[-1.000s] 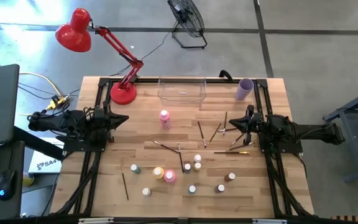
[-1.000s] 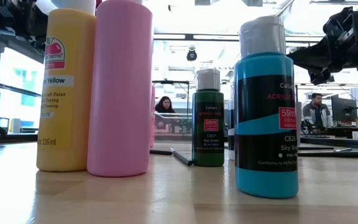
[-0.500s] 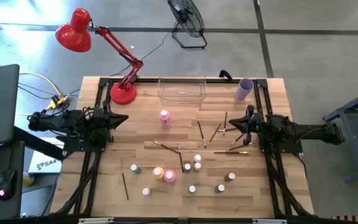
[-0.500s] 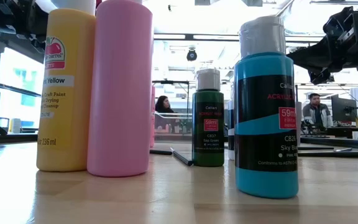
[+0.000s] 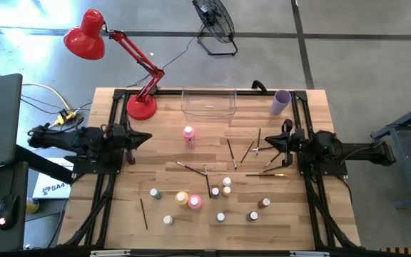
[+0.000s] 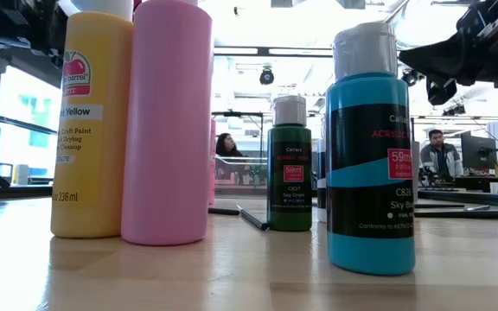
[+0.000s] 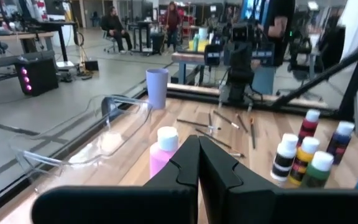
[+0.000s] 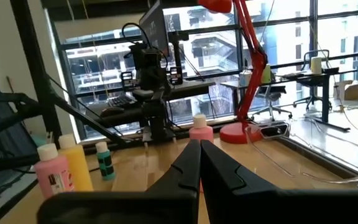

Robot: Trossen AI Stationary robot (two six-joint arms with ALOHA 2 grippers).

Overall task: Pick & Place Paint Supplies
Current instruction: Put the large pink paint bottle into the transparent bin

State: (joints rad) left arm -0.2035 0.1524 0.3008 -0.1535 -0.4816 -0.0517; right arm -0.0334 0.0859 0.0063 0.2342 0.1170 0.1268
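Note:
Paint supplies lie scattered on the wooden table. A tall pink bottle [image 5: 189, 135] stands alone mid-table. A yellow bottle [image 5: 182, 198] and another pink bottle [image 5: 195, 203] stand side by side nearer the front. Small white-capped bottles [image 5: 226, 187] stand upright around them. Thin paintbrushes [image 5: 230, 153] lie flat right of centre. My left gripper [image 5: 147, 137] hovers shut at the table's left, pointing level at the lone pink bottle [image 7: 165, 149]. My right gripper [image 5: 266, 143] hovers shut at the right, above the brushes.
A clear plastic bin [image 5: 209, 103] sits at the far edge. A lilac cup [image 5: 282, 102] is at the far right corner and a red desk lamp [image 5: 141, 107] at the far left. Black frame rails [image 5: 105, 193] run along both sides. People sit in the room beyond.
My right gripper has tipped its fingers slightly upward while staying in place and shut. The bottles and brushes have not moved.

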